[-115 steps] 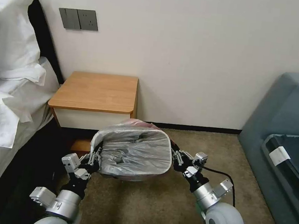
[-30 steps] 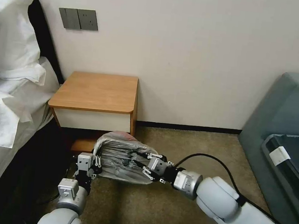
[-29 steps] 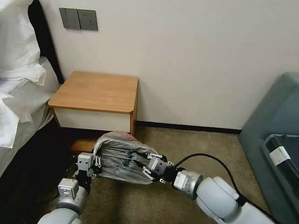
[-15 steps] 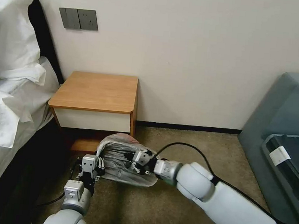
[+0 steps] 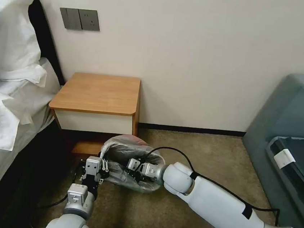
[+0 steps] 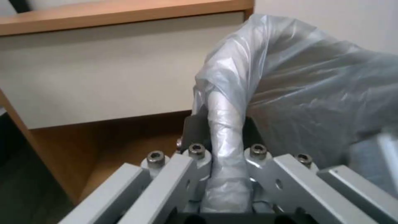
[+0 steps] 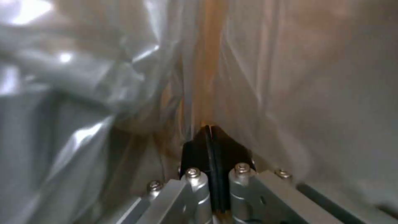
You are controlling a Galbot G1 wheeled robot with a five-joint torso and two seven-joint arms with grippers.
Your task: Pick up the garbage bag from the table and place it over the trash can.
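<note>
One garbage bag point(image 5: 126, 153), one table point(image 5: 98, 94), two claws: left claw point(image 5: 100, 166), right claw point(image 5: 134, 166).

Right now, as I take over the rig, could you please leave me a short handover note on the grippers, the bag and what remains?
Left gripper: shut on a bunched strip of the garbage bag, at the bag's left edge, low in front of the nightstand.
Right gripper: fingers pressed shut, tip pushed into the bag's film; the arm reaches across from the right. I cannot tell whether film is pinched between them.
Bag: off the nightstand top, held open, mouth up, above the carpet. Whatever it covers is hidden, so I cannot confirm the trash can beneath.
Done: pickup.
Left: verify the rim is seated around the bin, then release.
</note>
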